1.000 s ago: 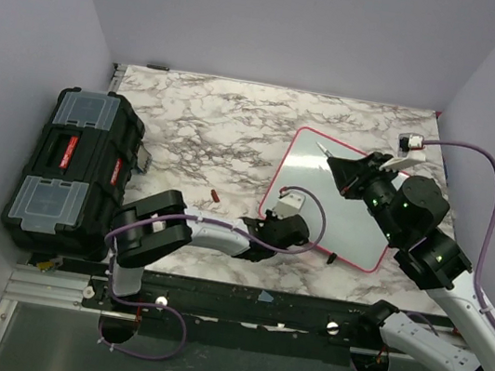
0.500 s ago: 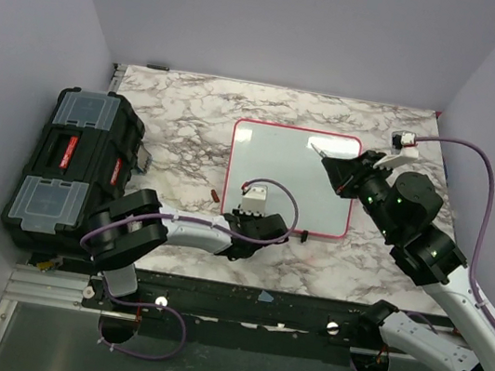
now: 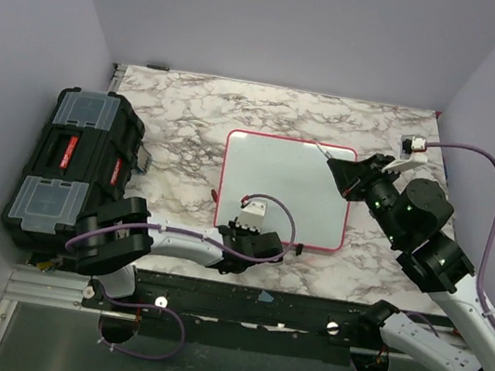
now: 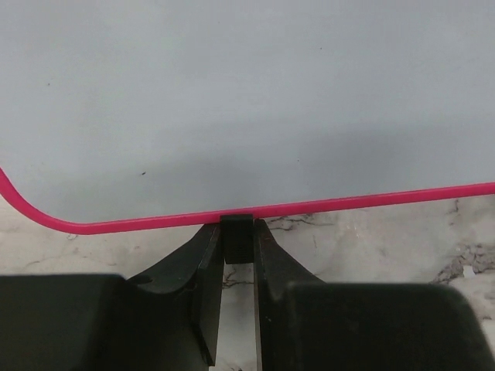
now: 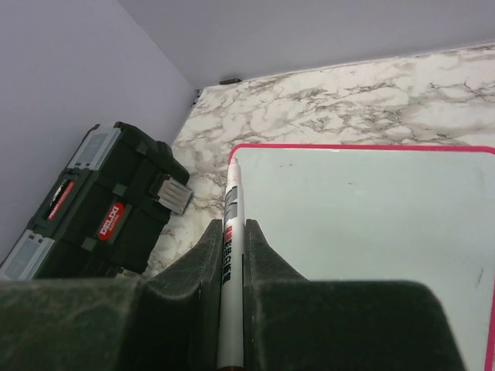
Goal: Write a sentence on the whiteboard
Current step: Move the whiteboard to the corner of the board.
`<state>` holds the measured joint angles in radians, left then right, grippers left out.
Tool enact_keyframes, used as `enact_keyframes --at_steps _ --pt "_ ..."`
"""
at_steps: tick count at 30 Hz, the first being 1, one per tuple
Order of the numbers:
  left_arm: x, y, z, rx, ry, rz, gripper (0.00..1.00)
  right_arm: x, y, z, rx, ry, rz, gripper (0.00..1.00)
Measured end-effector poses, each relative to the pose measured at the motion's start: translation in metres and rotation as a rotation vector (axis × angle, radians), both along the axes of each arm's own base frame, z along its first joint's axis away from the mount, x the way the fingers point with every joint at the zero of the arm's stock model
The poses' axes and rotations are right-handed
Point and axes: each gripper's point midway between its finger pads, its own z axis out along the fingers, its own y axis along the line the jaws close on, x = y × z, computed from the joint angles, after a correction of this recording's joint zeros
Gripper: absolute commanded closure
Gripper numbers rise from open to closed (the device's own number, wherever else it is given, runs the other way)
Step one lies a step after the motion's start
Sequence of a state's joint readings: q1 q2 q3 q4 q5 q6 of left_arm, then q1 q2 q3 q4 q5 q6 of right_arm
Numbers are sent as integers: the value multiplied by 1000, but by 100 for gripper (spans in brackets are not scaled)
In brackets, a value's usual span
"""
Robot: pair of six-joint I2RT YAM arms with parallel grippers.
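Mid-tabletop, the flat rounded-corner whiteboard with a glossy white face and thin pink-red frame lies flat on the grey-veined white marble tabletop, its edges roughly square to the table edges. The face reads plain white in all three views, with a few tiny dark specks in the left wrist view.

Left claw sits at the board's near edge, left of centre. In the left wrist view the jaws are narrow, pinched on the small black foot that sticks out from under the pink frame, with a finger touching it on either side. The arm lies low along the near edge of the tabletop.

Right claw hangs over the board's far right corner. Its jaws are clamped on a white cylindrical marker pen with a grey-and-red label. The pen runs along the finger gap and sticks out past the fingertips. In the top view the pen tip is near the board's far frame. It does not touch the surface.

Black plastic toolbox with clear lid compartments and a red label sits at the left edge of the tabletop, well apart from the board. Small red item lies on the marble just left of the board's left edge. It is too small to identify.
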<state>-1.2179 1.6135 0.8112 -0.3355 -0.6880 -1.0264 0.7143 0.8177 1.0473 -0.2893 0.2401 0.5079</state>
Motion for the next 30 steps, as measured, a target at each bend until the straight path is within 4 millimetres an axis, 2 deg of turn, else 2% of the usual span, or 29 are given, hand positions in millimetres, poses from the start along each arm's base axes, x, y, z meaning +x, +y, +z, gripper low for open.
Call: enact_keyframes --at_steps 7,13,20,26,30 --pt "-11 -15 2 15 -7 -117 100 -5 -4 4 10 -12 -1 99" --pt "-13 -19 2 22 -8 -153 100 -8 -11 5 8 -13 -18 99" --pt "-14 -20 3 28 -10 -165 78 -9 -16 -1 -8 -1 -32 99" --pt "-22 -28 12 -4 -9 -205 68 -10 -17 -9 -28 7 -34 99" --pt "-26 -34 27 -58 -19 -241 50 -10 -18 -9 -34 4 -34 99"
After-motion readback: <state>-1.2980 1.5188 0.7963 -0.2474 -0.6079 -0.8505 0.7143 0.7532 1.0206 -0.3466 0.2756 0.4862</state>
